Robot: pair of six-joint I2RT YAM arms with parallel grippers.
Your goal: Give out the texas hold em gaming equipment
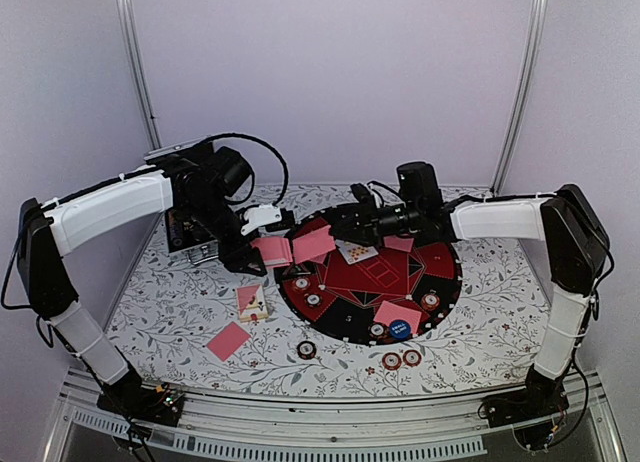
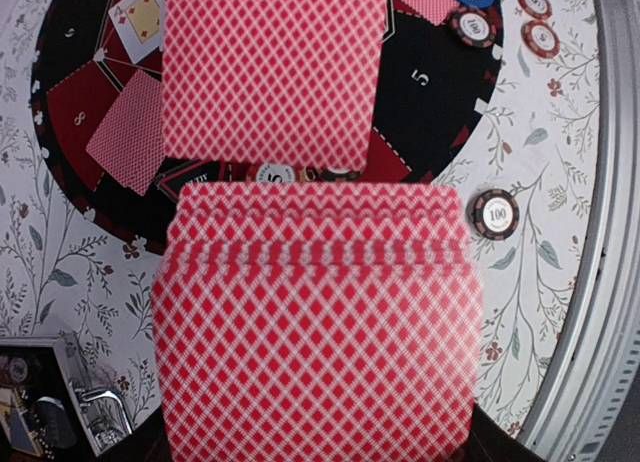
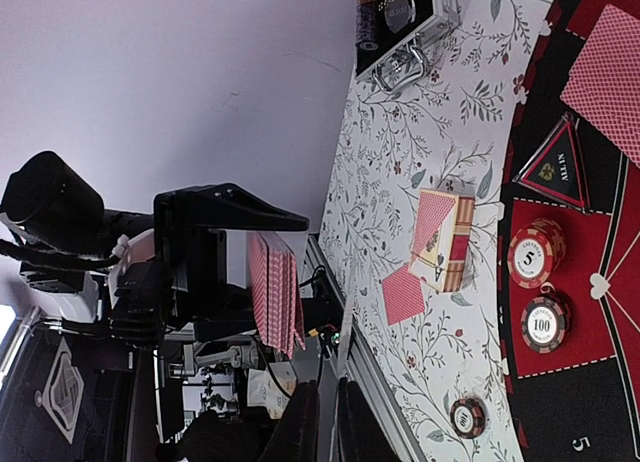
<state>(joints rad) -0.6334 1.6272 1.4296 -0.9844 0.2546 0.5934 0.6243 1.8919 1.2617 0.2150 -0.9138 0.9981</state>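
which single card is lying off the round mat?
The pink-backed card on the floral cloth at front left, near the card box. The other laid cards sit on the red-and-black mat.

A pink-backed deck (image 1: 272, 250) hangs over the left edge of the round mat (image 1: 440, 272), with a single card (image 1: 313, 244) held in the air just beside it. More cards (image 1: 397, 314), red-and-white chips (image 1: 430, 301) and the blue button disc (image 1: 400, 329) lie on the mat. Three chips (image 1: 391, 361) and a lone card (image 1: 228, 340) lie on the table (image 1: 500, 292).
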